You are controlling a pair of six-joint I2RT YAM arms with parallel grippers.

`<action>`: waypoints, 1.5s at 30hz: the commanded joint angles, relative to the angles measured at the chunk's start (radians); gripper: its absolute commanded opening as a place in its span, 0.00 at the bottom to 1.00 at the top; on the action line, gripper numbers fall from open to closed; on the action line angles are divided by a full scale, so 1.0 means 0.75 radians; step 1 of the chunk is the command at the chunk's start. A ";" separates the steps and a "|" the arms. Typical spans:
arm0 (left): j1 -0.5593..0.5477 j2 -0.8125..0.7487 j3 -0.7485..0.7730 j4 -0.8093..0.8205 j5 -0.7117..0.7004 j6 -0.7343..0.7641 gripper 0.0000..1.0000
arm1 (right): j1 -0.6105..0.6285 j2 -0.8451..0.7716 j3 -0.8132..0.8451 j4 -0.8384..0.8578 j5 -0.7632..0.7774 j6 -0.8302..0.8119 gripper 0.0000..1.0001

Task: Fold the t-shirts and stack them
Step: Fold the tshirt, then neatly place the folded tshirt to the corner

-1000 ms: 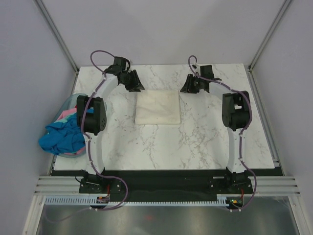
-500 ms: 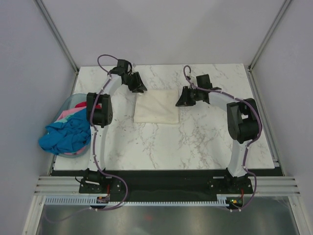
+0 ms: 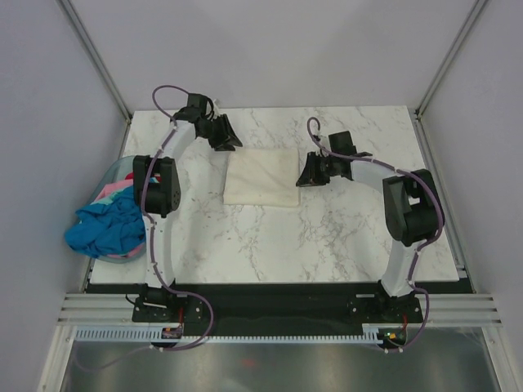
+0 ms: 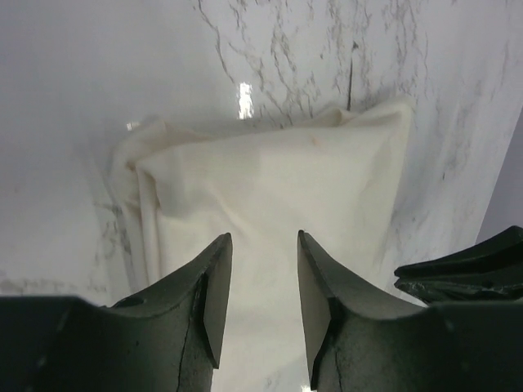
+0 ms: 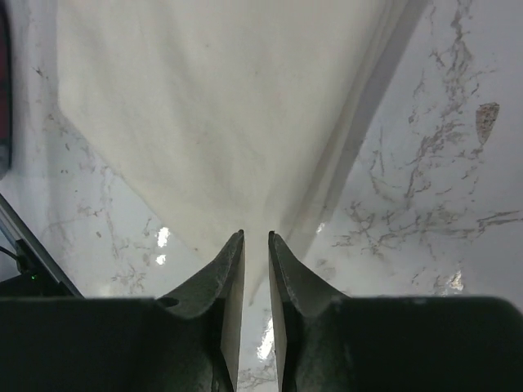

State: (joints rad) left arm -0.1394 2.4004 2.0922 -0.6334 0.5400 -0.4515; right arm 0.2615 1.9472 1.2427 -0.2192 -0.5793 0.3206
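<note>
A folded cream-white t-shirt is laid flat on the table, between the two end effectors. The left end effector is held open and empty, with the shirt just ahead and beneath. The right end effector is nearly closed on nothing, with the shirt's edge just ahead.

My top camera hangs high behind me, looking down over the whole table. My left wrist camera peers past my left gripper, close in from the 11 o'clock corner of the cream shirt. My right wrist camera looks from its 3 o'clock edge, past my right gripper, closer still. All three share that shirt.
</note>
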 commanded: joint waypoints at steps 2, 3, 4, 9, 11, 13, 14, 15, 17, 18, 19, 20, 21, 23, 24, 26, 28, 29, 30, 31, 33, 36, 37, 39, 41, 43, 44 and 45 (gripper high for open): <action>-0.002 -0.353 -0.250 -0.014 -0.041 0.040 0.44 | 0.060 -0.148 -0.021 0.010 -0.009 0.024 0.26; -0.004 -0.384 -0.306 -0.014 -0.047 0.037 0.42 | 0.075 -0.154 -0.025 0.010 -0.009 0.025 0.27; -0.004 -0.408 -0.361 -0.012 -0.053 0.037 0.39 | 0.091 -0.156 -0.027 0.012 -0.007 0.025 0.27; -0.006 -0.535 -0.717 0.020 -0.137 0.035 0.20 | 0.159 -0.087 -0.045 0.088 -0.021 0.059 0.28; -0.006 -0.570 -0.862 0.071 -0.165 0.021 0.15 | 0.163 -0.056 -0.066 0.118 -0.021 0.067 0.28; -0.006 -0.585 -0.942 0.096 -0.223 -0.011 0.12 | 0.165 -0.009 -0.086 0.131 -0.005 0.061 0.29; -0.006 -0.575 -0.981 0.102 -0.253 -0.018 0.12 | 0.161 0.003 -0.088 0.129 0.007 0.055 0.29; -0.006 -0.566 -0.990 0.100 -0.268 -0.022 0.11 | 0.161 0.019 -0.086 0.116 0.020 0.037 0.30; -0.006 -0.556 -1.004 0.102 -0.335 -0.036 0.10 | 0.161 0.018 -0.062 0.059 0.060 0.018 0.31; -0.006 -0.552 -1.004 0.096 -0.352 -0.038 0.10 | 0.163 -0.003 -0.051 0.041 0.069 0.008 0.32; -0.006 -0.548 -1.000 0.092 -0.364 -0.036 0.10 | 0.161 -0.021 -0.033 0.026 0.083 0.002 0.33; -0.006 -0.544 -0.982 0.086 -0.378 -0.034 0.10 | 0.161 -0.044 -0.025 0.000 0.093 0.004 0.35; -0.006 -0.544 -0.967 0.066 -0.378 -0.030 0.11 | 0.161 -0.090 -0.017 -0.014 0.110 0.002 0.39; -0.006 -0.558 -0.900 0.017 -0.380 -0.018 0.12 | 0.159 -0.146 0.012 -0.047 0.169 -0.006 0.46; -0.006 -0.572 -0.879 -0.020 -0.372 -0.008 0.16 | 0.157 -0.156 0.024 -0.055 0.197 -0.012 0.52; -0.006 -0.613 -0.829 -0.053 -0.358 0.027 0.20 | 0.148 -0.156 0.063 -0.084 0.295 -0.037 0.55; -0.006 -0.676 -0.789 -0.106 -0.344 0.086 0.26 | 0.134 -0.130 0.120 -0.109 0.332 -0.047 0.58; -0.006 -0.695 -0.749 -0.121 -0.309 0.111 0.27 | 0.116 -0.093 0.143 -0.121 0.375 -0.057 0.61; -0.006 -0.727 -0.730 -0.145 -0.297 0.150 0.29 | 0.105 -0.075 0.198 -0.129 0.400 -0.061 0.65; -0.006 -0.746 -0.704 -0.174 -0.278 0.162 0.29 | 0.083 -0.054 0.231 -0.155 0.424 -0.065 0.66; -0.008 -0.821 -0.707 -0.178 -0.235 0.195 0.29 | 0.054 0.019 0.302 -0.182 0.394 -0.072 0.67; -0.025 -0.905 -0.783 -0.150 -0.182 0.203 0.29 | 0.018 0.122 0.466 -0.201 0.339 -0.106 0.67; -0.037 -0.973 -0.870 -0.121 -0.164 0.195 0.29 | 0.009 0.144 0.494 -0.205 0.327 -0.121 0.67; -0.063 -1.032 -0.965 -0.025 -0.113 0.191 0.31 | 0.009 0.220 0.550 -0.209 0.304 -0.165 0.67; -0.066 -1.077 -1.059 0.022 -0.047 0.172 0.31 | 0.005 0.295 0.625 -0.213 0.288 -0.184 0.66; -0.066 -1.098 -1.110 0.037 -0.031 0.168 0.31 | 0.003 0.345 0.693 -0.213 0.277 -0.184 0.66; -0.066 -1.114 -1.125 0.049 -0.029 0.164 0.31 | 0.003 0.393 0.713 -0.211 0.267 -0.180 0.65; -0.066 -1.120 -1.137 0.067 -0.027 0.160 0.31 | 0.003 0.416 0.730 -0.211 0.255 -0.172 0.65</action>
State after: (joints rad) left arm -0.1936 1.5795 1.2789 -0.6449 0.4606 -0.3580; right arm 0.2565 2.2078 1.7245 -0.3634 -0.3489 0.2165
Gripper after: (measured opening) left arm 0.303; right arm 0.653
